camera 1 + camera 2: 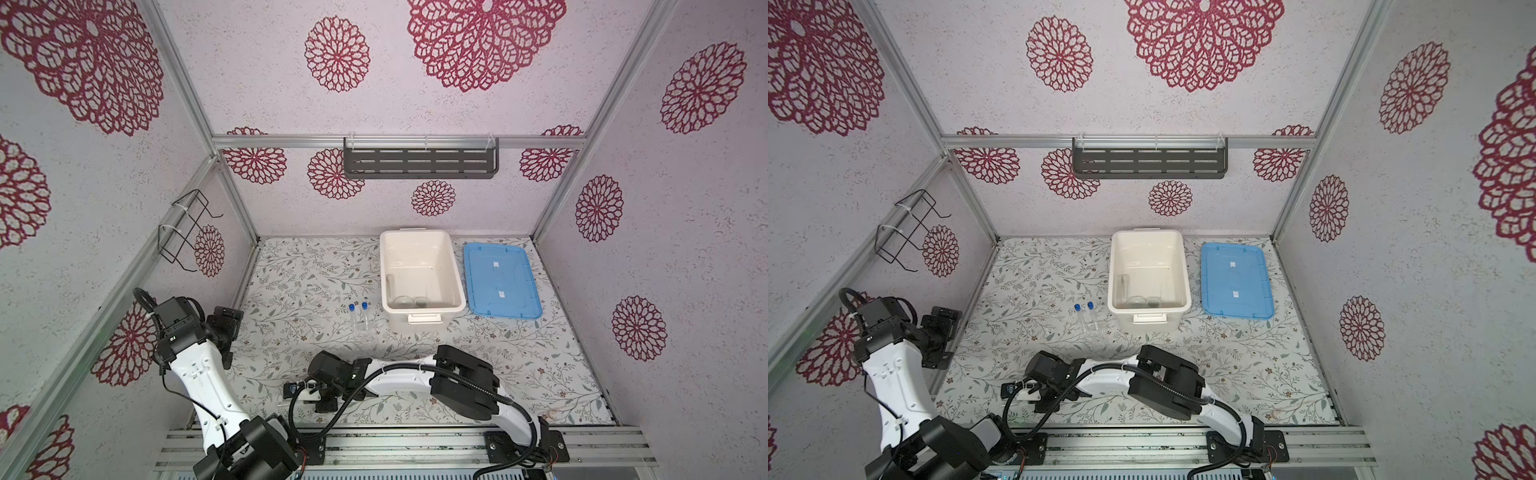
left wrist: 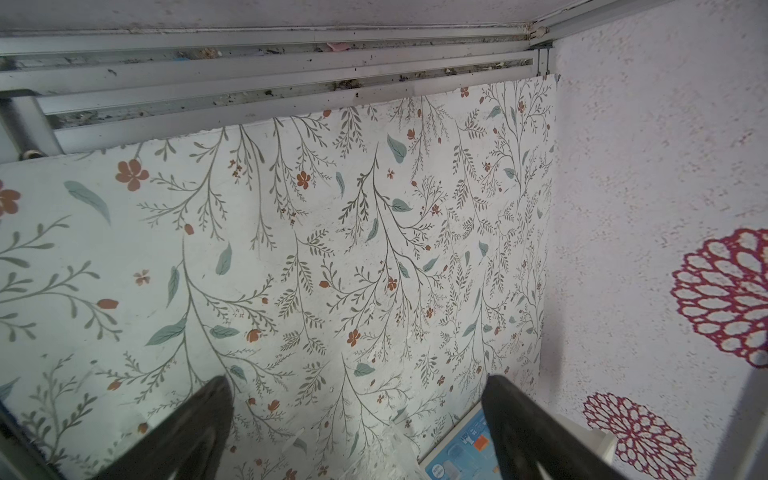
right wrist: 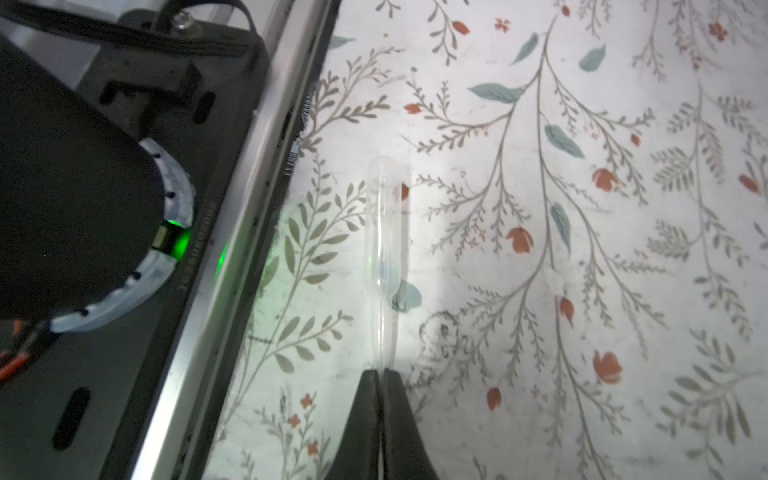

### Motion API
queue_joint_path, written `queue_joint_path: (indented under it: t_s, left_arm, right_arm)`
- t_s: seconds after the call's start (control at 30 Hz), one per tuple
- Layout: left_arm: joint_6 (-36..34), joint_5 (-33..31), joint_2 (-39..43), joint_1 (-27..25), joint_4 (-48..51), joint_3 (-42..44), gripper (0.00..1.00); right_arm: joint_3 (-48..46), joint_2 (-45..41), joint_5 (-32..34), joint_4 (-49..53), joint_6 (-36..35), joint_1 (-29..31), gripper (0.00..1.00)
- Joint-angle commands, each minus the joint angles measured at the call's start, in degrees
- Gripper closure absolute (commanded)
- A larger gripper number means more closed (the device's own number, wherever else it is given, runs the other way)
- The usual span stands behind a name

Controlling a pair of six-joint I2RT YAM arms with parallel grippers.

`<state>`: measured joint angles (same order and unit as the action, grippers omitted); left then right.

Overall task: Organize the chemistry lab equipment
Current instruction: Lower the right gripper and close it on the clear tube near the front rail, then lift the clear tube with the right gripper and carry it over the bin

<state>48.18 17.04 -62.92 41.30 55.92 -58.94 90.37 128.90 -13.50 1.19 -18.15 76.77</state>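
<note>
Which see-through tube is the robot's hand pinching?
The capless clear dropper near the table's front edge, pinched in the shut right gripper. The two blue-capped tubes stand upright beside the white tub, untouched.

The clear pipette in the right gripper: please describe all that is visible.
The clear pipette looks like thin transparent plastic: a long rounded bulb narrowing to a slim stem, apparently empty. The right gripper is shut on the stem; the bulb points away, over the floral table beside the metal rail. Table contact is unclear.
</note>
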Motion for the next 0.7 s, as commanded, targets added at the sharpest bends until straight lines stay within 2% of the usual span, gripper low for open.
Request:
queue_joint_path:
  t_s: [0.0,0.43,0.67]
  left_arm:
    - [0.42,0.00,0.06,0.29,-1.08,-0.31,0.03]
    - [2.31,3.02,0.69,0.24,-3.71,3.28,0.03]
    - [1.15,8.77,1.20,-0.39,-6.72,6.07,0.02]
  right_arm:
    - [-2.71,-6.34,1.23,-0.02,6.70,-0.62,0.93]
    - [-20.74,-25.80,9.18,-2.17,13.59,-0.75,0.93]
    - [-28.05,-39.61,15.22,-1.01,20.20,-2.97,0.93]
